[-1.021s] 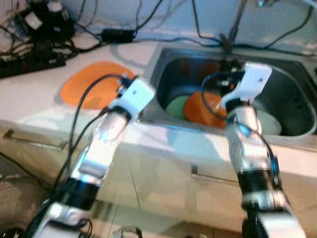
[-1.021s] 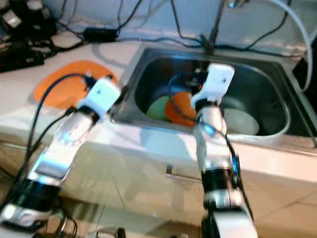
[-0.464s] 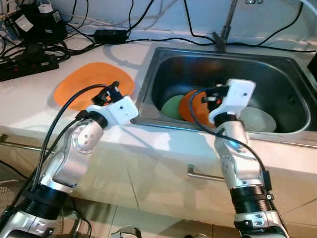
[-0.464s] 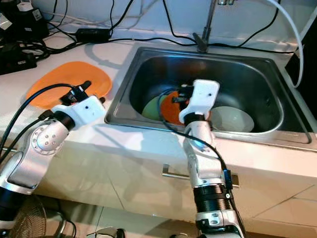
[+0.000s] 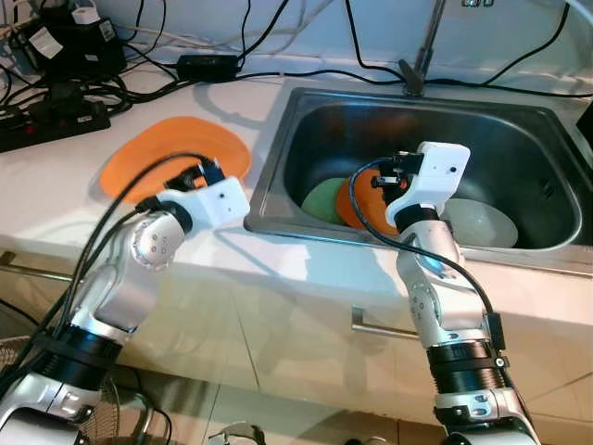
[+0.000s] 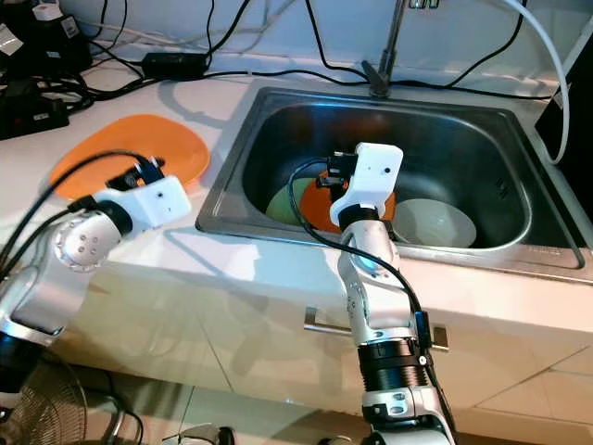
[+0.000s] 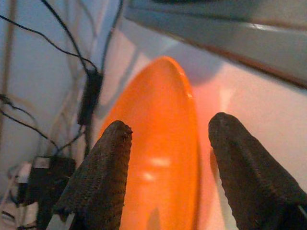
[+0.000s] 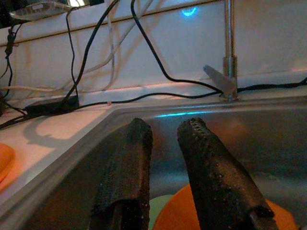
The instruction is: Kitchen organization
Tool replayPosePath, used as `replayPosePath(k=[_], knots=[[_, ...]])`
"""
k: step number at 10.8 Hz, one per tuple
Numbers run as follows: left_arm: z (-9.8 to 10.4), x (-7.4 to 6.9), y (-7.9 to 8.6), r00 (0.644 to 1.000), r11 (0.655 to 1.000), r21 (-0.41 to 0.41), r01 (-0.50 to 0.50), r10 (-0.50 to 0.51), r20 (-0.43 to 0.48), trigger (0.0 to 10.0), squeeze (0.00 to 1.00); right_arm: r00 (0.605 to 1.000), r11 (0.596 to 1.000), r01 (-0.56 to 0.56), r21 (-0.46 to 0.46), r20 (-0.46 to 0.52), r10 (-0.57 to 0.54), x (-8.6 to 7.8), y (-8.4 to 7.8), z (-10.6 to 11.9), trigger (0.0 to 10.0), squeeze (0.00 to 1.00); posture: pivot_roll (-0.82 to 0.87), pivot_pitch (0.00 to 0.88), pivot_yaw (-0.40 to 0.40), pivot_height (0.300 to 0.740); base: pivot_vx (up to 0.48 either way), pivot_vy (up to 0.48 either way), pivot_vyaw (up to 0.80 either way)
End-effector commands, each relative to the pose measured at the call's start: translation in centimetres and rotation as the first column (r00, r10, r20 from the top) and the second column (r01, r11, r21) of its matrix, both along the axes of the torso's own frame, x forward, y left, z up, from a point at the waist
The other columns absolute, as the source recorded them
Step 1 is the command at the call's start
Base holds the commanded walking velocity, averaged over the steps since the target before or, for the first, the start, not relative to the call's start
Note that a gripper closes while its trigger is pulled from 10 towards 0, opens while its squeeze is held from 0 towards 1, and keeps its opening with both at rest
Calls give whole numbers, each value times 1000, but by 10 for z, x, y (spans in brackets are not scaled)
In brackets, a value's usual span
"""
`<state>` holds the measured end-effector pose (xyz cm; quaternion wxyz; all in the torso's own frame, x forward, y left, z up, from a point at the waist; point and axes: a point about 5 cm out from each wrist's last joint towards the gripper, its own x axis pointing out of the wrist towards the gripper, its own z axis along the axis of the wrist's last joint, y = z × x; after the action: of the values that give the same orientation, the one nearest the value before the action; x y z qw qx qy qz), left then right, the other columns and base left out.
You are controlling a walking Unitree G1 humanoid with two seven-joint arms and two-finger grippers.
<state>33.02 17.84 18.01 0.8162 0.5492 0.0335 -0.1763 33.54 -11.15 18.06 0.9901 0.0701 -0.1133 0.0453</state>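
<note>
The left pincer (image 7: 163, 167), fingers spread wide, hovers low over the orange plate (image 5: 176, 158) on the tabletop (image 5: 56, 199) beside the sink (image 5: 306, 120). The right pincer (image 8: 165, 167), fingers narrow and empty, points into the basin above 1 orange dish (image 5: 366, 209), 1 green (image 5: 324, 199), 1 white bowl (image 5: 482, 222). A clean lift likely needs one finger slipped under the plate's rim.

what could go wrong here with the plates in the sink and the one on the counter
The left end effector hangs open over the orange plate lying flat on the counter; its fingers may slide off the low rim. In the sink, the orange plate overlaps a green one, so the right end effector may drag both.
</note>
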Motion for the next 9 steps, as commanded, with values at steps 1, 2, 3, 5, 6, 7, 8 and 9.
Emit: replayPosePath(k=[1, 2, 3, 5, 6, 7, 8, 9], knots=[[1, 2, 0, 1000, 999, 32, 7, -7, -6, 10000, 0, 1000, 1000, 5, 3, -7, -5, -1, 0, 1, 10000, 0, 71, 66, 39, 740, 0, 0, 0], [-1, 4, -1, 1000, 998, 53, 14, -13, -17, 10000, 0, 1000, 1000, 4, 5, -11, -4, -1, 1, 0, 10000, 0, 71, 66, 40, 740, 0, 0, 0], [-5, 5, 1, 1000, 996, 92, 6, -4, -25, 10000, 0, 1000, 1000, 5, 9, -14, -5, -2, 1, 0, 10000, 0, 69, 65, 42, 740, 0, 0, 0], [-15, 10, 6, 999, 986, 163, -34, 39, -31, 10000, 0, 1000, 1000, 12, 12, -21, -11, -2, 0, 0, 10000, 0, 65, 64, 44, 740, 0, 0, 0], [-17, 12, 7, 998, 982, 185, -43, 50, -34, 10000, 0, 1000, 1000, 12, 11, -24, -12, -2, 0, -1, 10000, 0, 61, 63, 46, 740, 0, 0, 0], [-19, 16, 11, 997, 970, 232, -66, 76, -33, 10000, 0, 1000, 1000, 16, 11, -25, -15, -2, 0, -1, 10000, 0, 54, 64, 50, 740, 0, 0, 0], [-22, 20, 15, 995, 959, 271, -86, 99, -34, 10000, 0, 999, 1000, 23, 17, -32, -22, -3, -2, -2, 10000, 0, 51, 64, 52, 740, 0, 0, 0], [-22, 25, 19, 992, 951, 288, -110, 122, -25, 10000, 0, 999, 1000, 26, 17, -36, -26, -3, -2, -3, 10000, 0, 50, 63, 55, 740, 0, 0, 0]])
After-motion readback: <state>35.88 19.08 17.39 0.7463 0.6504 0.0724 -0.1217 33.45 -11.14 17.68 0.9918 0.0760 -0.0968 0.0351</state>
